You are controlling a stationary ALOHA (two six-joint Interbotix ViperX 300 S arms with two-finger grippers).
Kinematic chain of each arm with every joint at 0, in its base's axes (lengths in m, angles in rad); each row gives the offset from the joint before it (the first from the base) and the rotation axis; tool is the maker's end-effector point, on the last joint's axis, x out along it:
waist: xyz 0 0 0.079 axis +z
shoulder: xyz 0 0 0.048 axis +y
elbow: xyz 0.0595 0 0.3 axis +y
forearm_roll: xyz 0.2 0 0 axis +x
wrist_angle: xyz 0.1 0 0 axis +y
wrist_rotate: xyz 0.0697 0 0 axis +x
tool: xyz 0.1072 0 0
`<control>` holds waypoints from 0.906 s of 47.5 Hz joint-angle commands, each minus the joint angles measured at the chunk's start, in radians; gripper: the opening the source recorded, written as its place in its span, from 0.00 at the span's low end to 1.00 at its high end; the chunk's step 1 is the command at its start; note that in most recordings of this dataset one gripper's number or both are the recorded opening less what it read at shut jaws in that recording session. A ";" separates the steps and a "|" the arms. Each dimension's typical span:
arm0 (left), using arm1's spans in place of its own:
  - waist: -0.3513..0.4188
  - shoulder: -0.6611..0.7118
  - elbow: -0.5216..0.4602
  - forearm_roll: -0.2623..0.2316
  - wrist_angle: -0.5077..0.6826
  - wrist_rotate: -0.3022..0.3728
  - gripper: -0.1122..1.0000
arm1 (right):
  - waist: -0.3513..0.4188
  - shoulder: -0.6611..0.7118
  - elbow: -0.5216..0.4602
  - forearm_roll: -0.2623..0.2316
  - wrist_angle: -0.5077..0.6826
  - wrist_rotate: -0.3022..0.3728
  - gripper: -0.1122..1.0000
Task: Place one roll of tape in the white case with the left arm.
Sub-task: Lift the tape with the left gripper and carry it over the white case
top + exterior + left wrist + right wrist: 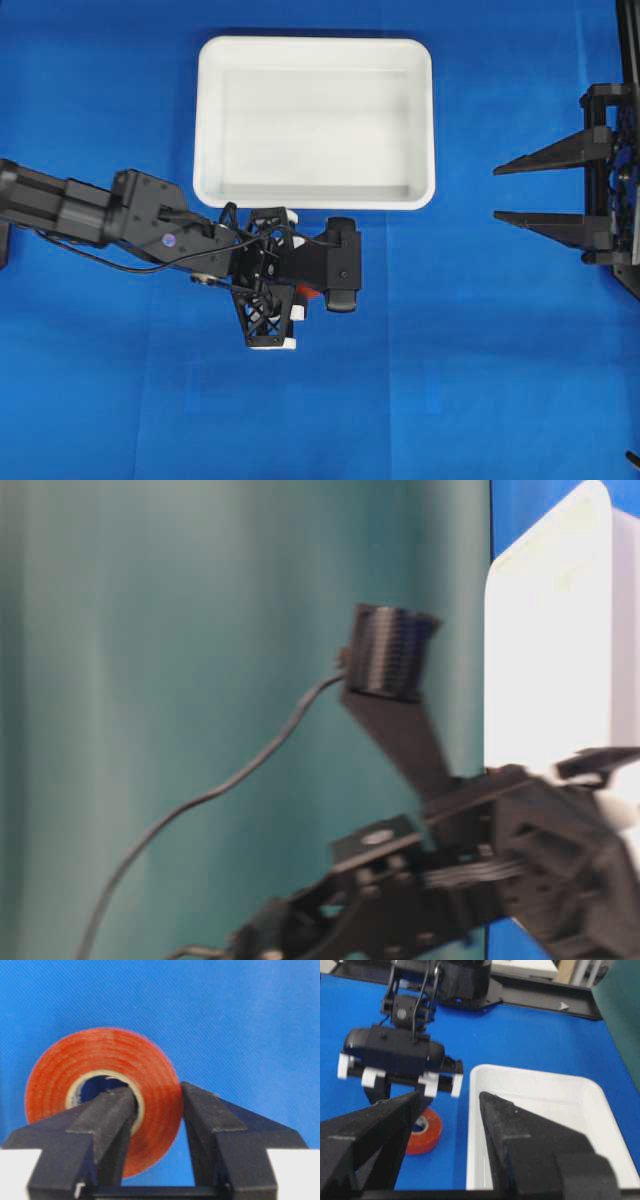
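Now the left tool [159, 1110] pinches the small flat orange-red tape roll [102, 1092] on the blue counter [480, 350], one finger inside its hole. Next, lift it into the big white plastic case [315, 50] nearby.

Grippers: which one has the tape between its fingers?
The left gripper: one finger sits in the tape hole, the other outside the ring. The right gripper is apart, with nothing between its fingers.

The overhead camera looks straight down on the blue table [480, 380]. The table-level one sits close beside the left arm [470, 880]. Each wrist camera peers along its own fingers; both catch the tape [100, 1070].
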 commanded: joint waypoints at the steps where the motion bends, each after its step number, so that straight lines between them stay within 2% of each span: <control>1: 0.002 -0.103 -0.038 0.015 0.023 0.003 0.34 | -0.002 0.012 -0.018 0.000 -0.003 0.002 0.05; 7: 0.029 -0.166 -0.048 0.055 0.058 0.005 0.34 | -0.002 0.018 -0.018 0.002 -0.006 0.003 0.05; 13: 0.112 -0.187 -0.037 0.074 0.072 0.014 0.34 | -0.002 0.017 -0.018 0.000 -0.008 0.005 0.05; 17: 0.181 -0.187 -0.028 0.074 0.061 0.044 0.34 | -0.002 0.017 -0.018 0.003 -0.003 0.005 0.05; 29: 0.327 -0.141 0.018 0.067 -0.086 0.120 0.34 | -0.002 0.018 -0.017 0.005 -0.003 0.009 0.05; 36: 0.365 -0.071 0.038 0.061 -0.127 0.124 0.34 | -0.002 0.018 -0.017 0.003 -0.002 0.009 0.05; 43: 0.364 -0.017 0.031 0.058 -0.133 0.120 0.34 | -0.002 0.017 -0.017 0.005 0.002 0.009 0.05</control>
